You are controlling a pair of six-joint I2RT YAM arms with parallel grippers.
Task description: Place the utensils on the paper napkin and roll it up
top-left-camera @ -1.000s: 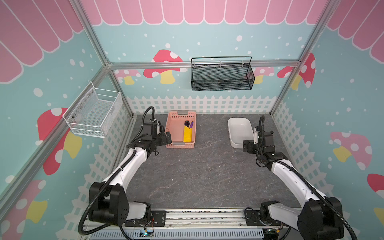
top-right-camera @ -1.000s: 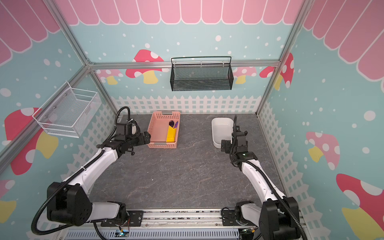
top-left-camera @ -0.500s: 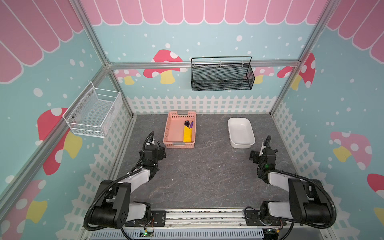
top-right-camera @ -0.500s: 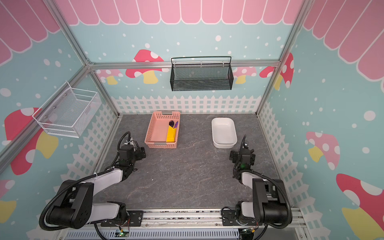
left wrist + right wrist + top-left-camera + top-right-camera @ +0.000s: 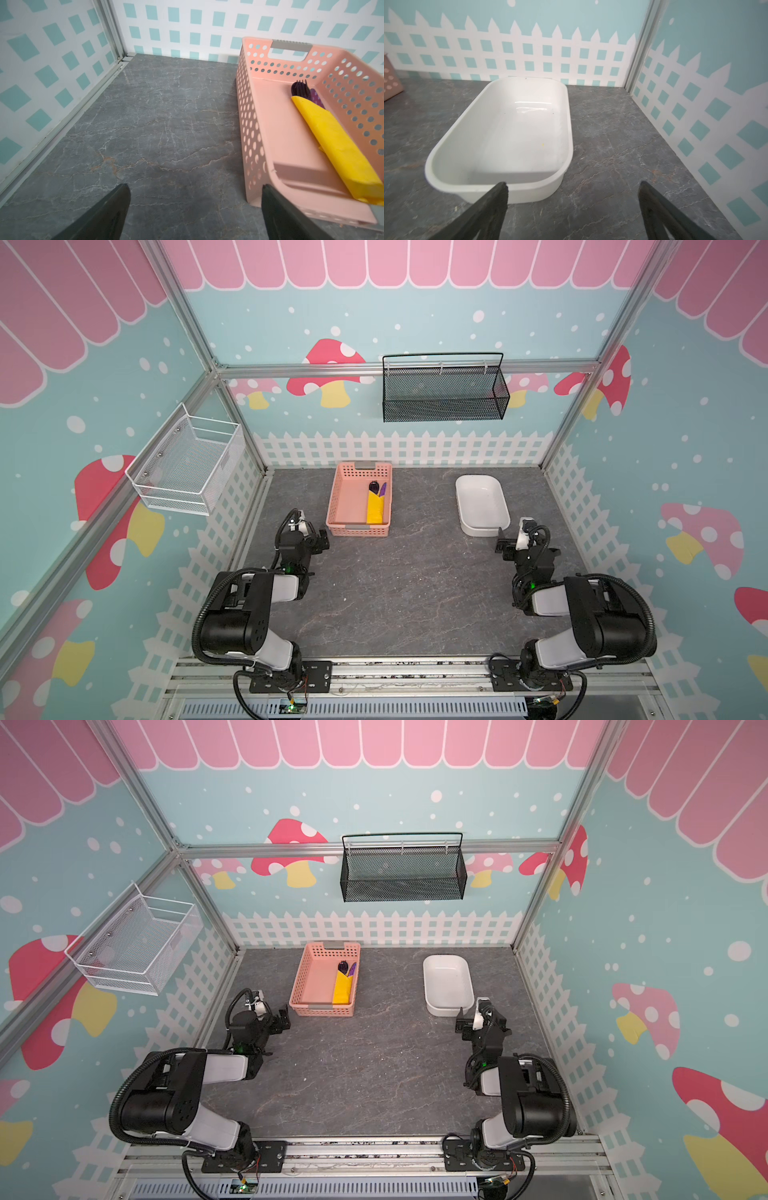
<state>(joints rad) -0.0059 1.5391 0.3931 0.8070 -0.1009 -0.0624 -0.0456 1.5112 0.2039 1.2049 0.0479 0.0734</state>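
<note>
Where the grey bench (image 5: 395, 593) nears its back edge stand a pink perforated plastic basket (image 5: 351, 506) and a white plastic tub (image 5: 482, 506). The left gripper (image 5: 321, 540) and right gripper (image 5: 505, 545) hover, jaws spread. Along the basket's right wall lies the rolled yellow paper napkin (image 5: 375, 508), dark purple utensils (image 5: 377, 488) protruding.

Pink perforated basket (image 5: 337, 506) on grey marbled tabletop (image 5: 407, 585) near the back wall, white tub (image 5: 482, 506) well apart to its right, black mesh rack (image 5: 444, 393) on back wall, white wire basket (image 5: 187, 464) on left wall.

Teal mushroom-print walls (image 5: 415, 315), white picket fence (image 5: 399, 448) border, grey marble floor (image 5: 395, 593).
</note>
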